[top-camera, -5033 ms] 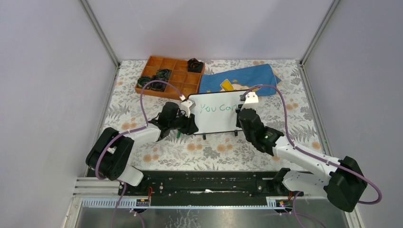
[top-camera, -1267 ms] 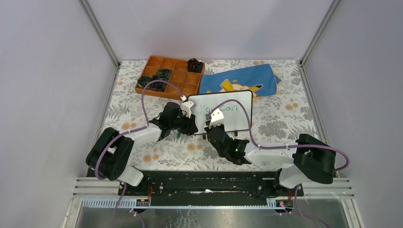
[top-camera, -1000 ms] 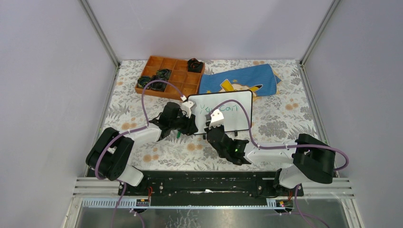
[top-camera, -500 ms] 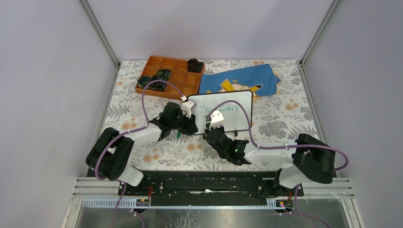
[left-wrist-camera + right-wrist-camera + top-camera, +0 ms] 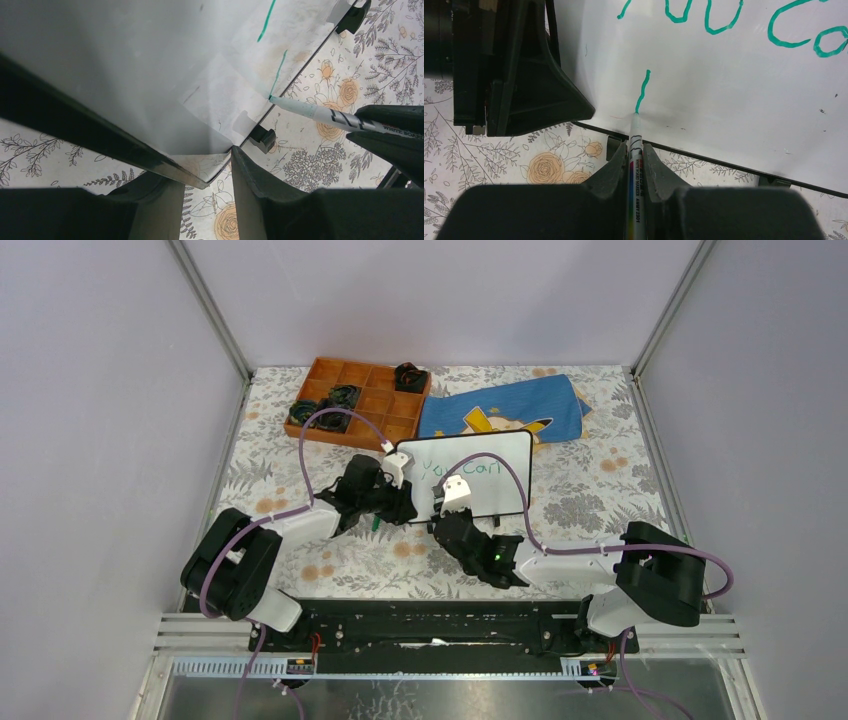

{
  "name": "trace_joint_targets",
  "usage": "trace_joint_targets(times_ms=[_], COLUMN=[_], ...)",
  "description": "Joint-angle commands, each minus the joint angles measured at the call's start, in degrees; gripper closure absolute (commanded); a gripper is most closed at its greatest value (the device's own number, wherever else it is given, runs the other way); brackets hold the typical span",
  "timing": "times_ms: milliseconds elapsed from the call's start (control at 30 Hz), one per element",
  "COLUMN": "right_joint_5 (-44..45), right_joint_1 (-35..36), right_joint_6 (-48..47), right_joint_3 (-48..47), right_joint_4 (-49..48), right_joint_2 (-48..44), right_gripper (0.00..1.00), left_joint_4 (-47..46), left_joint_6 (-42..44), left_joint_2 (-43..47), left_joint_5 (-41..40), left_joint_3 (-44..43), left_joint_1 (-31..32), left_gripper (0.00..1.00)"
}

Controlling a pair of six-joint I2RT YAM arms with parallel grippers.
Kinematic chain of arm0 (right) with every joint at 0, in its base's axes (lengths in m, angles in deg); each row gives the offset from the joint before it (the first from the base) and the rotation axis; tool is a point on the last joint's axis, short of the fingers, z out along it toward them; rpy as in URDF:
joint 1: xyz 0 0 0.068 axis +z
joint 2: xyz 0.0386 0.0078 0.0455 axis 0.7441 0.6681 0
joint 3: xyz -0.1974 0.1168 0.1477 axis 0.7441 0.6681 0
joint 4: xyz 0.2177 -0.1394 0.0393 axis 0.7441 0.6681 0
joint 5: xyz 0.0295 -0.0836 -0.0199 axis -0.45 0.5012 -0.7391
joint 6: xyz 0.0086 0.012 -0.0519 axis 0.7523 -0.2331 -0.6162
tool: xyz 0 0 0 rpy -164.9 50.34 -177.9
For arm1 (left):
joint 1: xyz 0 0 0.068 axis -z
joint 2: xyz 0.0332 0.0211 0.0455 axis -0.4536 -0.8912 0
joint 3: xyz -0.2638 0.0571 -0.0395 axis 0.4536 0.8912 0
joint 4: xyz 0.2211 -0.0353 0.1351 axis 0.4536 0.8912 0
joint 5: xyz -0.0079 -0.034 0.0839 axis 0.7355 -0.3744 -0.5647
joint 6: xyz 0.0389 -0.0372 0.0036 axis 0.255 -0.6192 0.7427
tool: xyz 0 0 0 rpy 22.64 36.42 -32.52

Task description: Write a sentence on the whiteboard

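As the left claw pinches the black-framed white whiteboard, the right claw clamps a white marker against it.

Overhead rear overview, close wrist views, common whiteboard

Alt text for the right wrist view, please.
The right tool holds a marker with its tip on the whiteboard, at the bottom of a short green vertical stroke under partly cropped green writing. The left tool grips the board's left edge.
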Motion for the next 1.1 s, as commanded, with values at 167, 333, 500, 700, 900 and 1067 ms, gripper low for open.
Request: trace_joint_targets(times_ms=[167, 333, 500, 700, 900, 1067], right_joint_5=[2.6, 2.6, 2.0, 0.9, -0.5, -1.0], right_joint_1=[0.2, 0.2, 0.1, 0.2, 0.1, 0.2], right_joint_6=[-1.7, -3.1, -3.5, -3.3, -2.0, -0.8], right_joint_3=[-3.2, -4.9, -6.0, -6.4, -5.7, -3.7], right_joint_4=[-0.1, -0.3, -0.2, 0.1, 1.1, 1.6], right_joint_2=[0.5, 1.3, 2.5, 3.4, 3.7, 2.7], right_gripper=[1.00, 1.00, 1.00, 1.00, 1.00, 1.00], left_joint_4=[-0.3, -0.3, -0.3, -0.3, -0.2, -0.2], left_joint_6=[1.9, 1.9, 2.0, 2.1, 2.1, 2.1], left_joint_2=[1.0, 1.0, 1.2, 1.1, 1.2, 1.1], left_joint_5=[-0.4, -0.4, -0.5, -0.5, -0.6, -0.6], left_joint_3=[-1.1, -1.2, -1.2, -1.1, -1.2, -1.1], left_joint_1=[1.2, 1.2, 1.2, 1.3, 1.2, 1.3], left_gripper=[0.57, 0.57, 0.57, 0.57, 0.57, 0.57])
